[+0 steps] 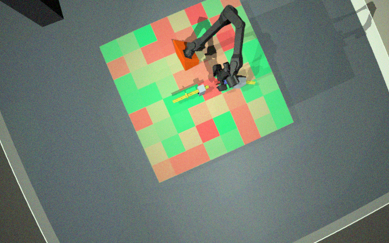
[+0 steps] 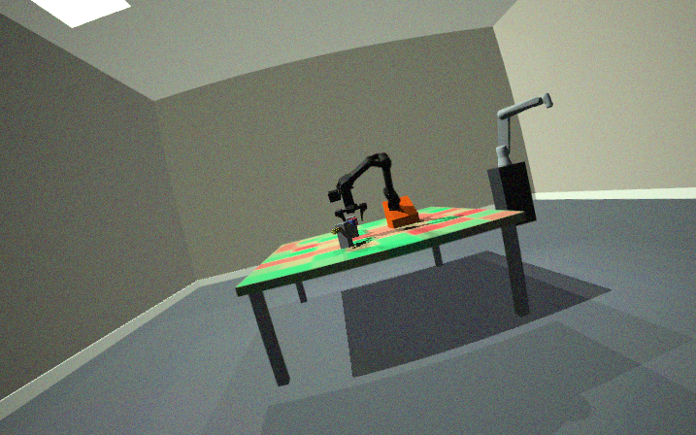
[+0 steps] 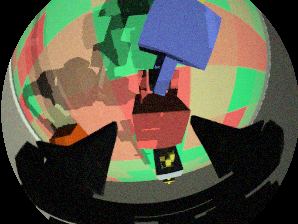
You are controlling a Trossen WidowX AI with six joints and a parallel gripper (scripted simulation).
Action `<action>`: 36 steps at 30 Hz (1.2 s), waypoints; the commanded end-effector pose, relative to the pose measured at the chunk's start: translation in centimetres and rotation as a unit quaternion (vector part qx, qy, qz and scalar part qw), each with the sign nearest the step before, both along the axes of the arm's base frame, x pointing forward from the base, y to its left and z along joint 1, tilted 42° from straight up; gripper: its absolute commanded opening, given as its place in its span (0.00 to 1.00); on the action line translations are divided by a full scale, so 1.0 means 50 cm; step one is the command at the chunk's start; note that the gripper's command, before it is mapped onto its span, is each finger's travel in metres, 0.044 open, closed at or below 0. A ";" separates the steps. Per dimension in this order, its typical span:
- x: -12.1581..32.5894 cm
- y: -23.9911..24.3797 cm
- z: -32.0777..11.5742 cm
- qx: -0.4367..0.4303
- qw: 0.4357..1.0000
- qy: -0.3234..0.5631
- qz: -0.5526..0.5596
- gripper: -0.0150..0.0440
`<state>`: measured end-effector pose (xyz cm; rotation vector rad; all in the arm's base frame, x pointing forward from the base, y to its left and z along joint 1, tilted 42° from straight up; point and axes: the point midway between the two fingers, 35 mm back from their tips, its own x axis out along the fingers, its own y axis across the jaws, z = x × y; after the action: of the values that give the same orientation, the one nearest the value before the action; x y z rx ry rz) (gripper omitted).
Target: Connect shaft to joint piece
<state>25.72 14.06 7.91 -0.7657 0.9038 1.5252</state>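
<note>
The joint piece's red square end [image 3: 161, 129] hangs on hinges from its blue part [image 3: 181, 31] [image 2: 352, 221]. Its opening is not visible. The first shaft [image 1: 251, 82] [image 2: 335, 230] is yellow and passes through its grey block [image 1: 240, 83] [image 2: 346, 237]. The second shaft [image 1: 180, 98] [image 3: 167, 159] is yellow with a small collar, and runs through its grey block [image 1: 201, 89]. Its near end is short of the red end. My gripper [image 2: 351, 216] [image 3: 154, 121] is wide open and empty. In the wrist view its fingertips stand on either side of the red end, with gaps.
An orange wedge-shaped block [image 1: 184, 57] [image 2: 401, 212] [image 3: 68, 136] bears the arm's base. The patchwork table [image 1: 189, 157] [image 2: 382, 250] carries everything. Behind the table, a pale arm [image 2: 503, 132] stands on a dark pedestal [image 2: 512, 186].
</note>
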 end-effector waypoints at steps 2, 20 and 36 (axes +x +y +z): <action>0.000 -0.001 0.002 -0.005 1.000 0.000 -0.001 1.00; 0.030 -0.081 0.077 -0.009 0.963 0.139 -0.232 1.00; 0.038 -0.160 0.161 -0.009 0.852 0.285 -0.439 1.00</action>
<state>27.56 6.69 15.17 0.0722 1.4113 0.9500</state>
